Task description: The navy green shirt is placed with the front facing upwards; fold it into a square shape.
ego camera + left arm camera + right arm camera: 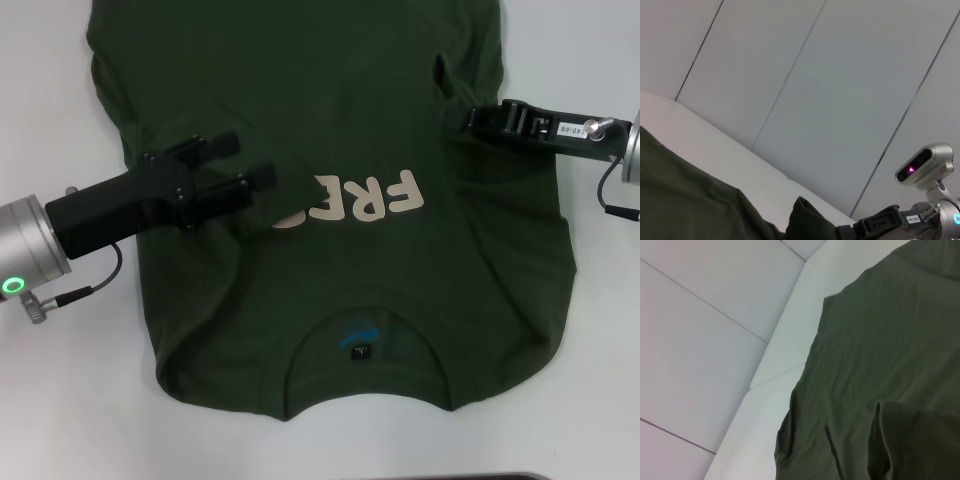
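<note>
shirt (330,300) lies spread on the white table (60,400), front up, collar at the near edge toward the robot, hem at the far side. small black tag (359,352) with a blue mark above it sits inside the collar. cream letters (365,198) on the chest read "fre" upside down from the head view; the rest of the word is covered by a flap of cloth folded inward from the robot's left side.

left gripper (262,165) comes in from the left, low over the shirt's left half. its fingers (245,183) are spread, a clear gap between them, nothing clamped. the nearer finger's tip is at the edge of the folded flap, right next to the letters; cannot tell whether it touches the cloth. green ring light on the arm's silver wrist.

right gripper (462,118) reaches in from the right at the shirt's right edge, by a small raised pleat of cloth. it is closed, most likely gripping the fabric.

left wrist view: shirt edge (685,200) along the table (715,145), a raised bump of cloth by the right gripper (850,231) at the far side, grey wall panels behind.

right wrist view: wrinkled shirt (890,365) with a standing fold near the camera, table (775,370) beyond it.
</note>
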